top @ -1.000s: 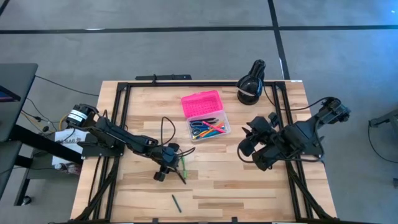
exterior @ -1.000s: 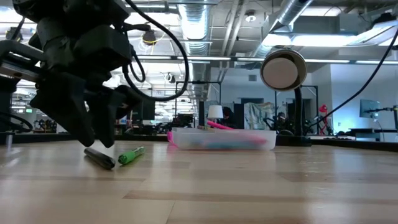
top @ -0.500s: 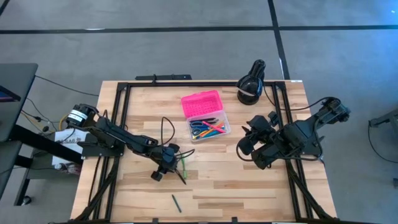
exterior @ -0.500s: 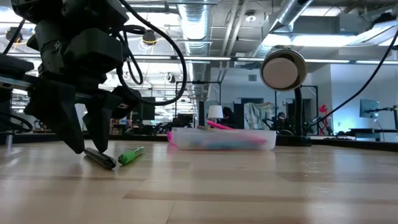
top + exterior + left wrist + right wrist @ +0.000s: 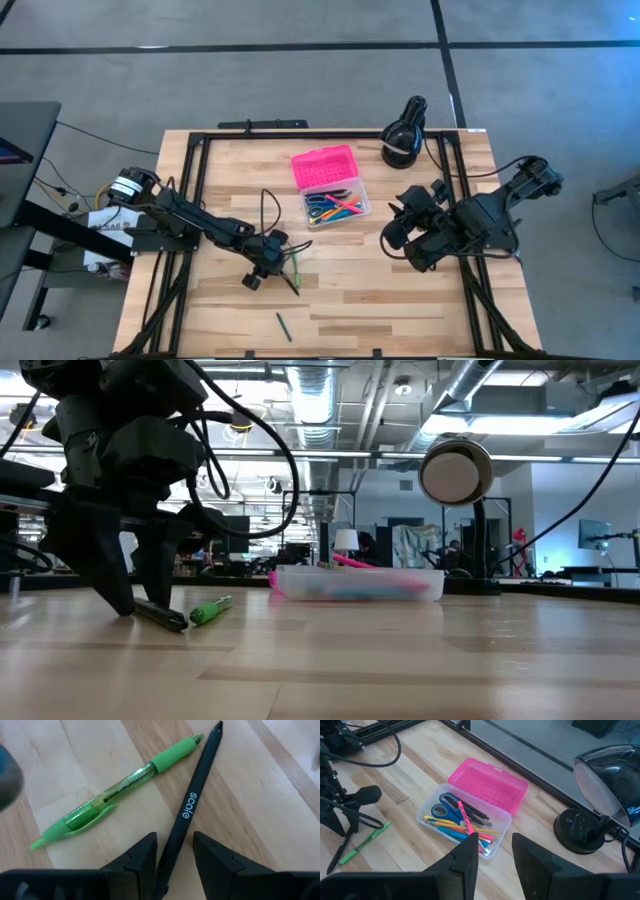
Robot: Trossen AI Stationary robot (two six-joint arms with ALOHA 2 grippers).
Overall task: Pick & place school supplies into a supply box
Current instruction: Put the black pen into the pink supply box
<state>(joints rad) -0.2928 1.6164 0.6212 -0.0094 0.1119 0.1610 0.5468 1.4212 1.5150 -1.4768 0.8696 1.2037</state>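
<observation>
My left gripper [image 5: 268, 258] [image 5: 175, 852] is open and low over the table. Its fingers stand on either side of a black pen [image 5: 189, 812] [image 5: 160, 614] near one end; I cannot tell whether they touch it. A green pen [image 5: 117, 787] [image 5: 295, 263] lies flat beside the black one. A short dark pen [image 5: 283, 326] lies near the table's near edge. The supply box [image 5: 337, 207] [image 5: 465, 827] lies open, its pink lid [image 5: 323, 167] flat behind the clear base, with scissors and coloured pens inside. My right gripper [image 5: 398, 236] [image 5: 495, 852] is open, up in the air to the right of the box.
A black lamp [image 5: 404, 135] [image 5: 455, 472] stands at the far edge, right of the box. Black frame rails [image 5: 195, 200] run along the left, far and right sides of the table. Bare wood [image 5: 380, 300] lies between the box and the near edge.
My left gripper has come down over the black pen's end, shifting slightly toward the near-left, until its fingertips reach the tabletop on either side of the pen. Both pens have stayed where they were.
</observation>
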